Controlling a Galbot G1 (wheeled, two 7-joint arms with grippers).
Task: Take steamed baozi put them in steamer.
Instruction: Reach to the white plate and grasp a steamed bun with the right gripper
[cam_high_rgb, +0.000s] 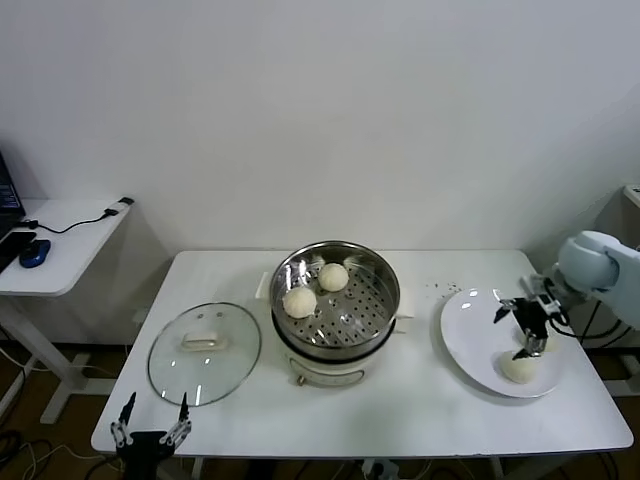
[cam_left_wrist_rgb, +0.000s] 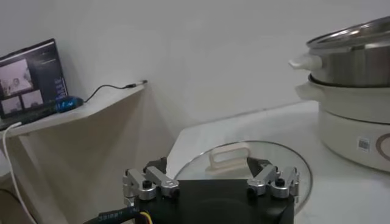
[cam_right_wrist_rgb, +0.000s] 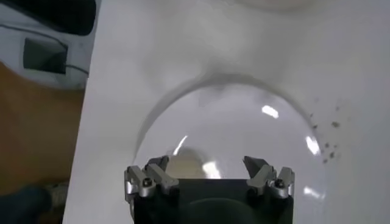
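**Me:** Steel steamer (cam_high_rgb: 336, 300) is sitting mid-table w/ two steamed baozi (cam_high_rgb: 300, 301) already on its perforated tray. I'm working the right gripper (cam_high_rgb: 533, 336) over the white plate (cam_high_rgb: 470, 335) — jaws standing wide open, gripping nothing, hanging just above the baozi on the plate (cam_high_rgb: 522, 367).

**Op:** How many are you seeing on the plate?

**Me:** One clearly. Something pale is showing right by my fingers, maybe another bun, can't tell. In the right wrist view the bun is sitting off toward one finger (cam_right_wrist_rgb: 152, 180), not centred btwn the jaws.

**Op:** So what's worrying you?

**Me:** That offset. If I'm closing like this, one finger is probably hitting the bun first and pushing it across the glossy plate — or pinching the soft dough on one side so it's slipping out on the lift. Squeezing too hard is likely denting it too. Also the bun is lying near the plate's front edge, so a nudge could be rolling it off.

**Op:** Left arm?

**Me:** Left gripper (cam_high_rgb: 151, 424) is parked above the table's front edge, near the glass lid (cam_high_rgb: 204, 352), open too, idle.
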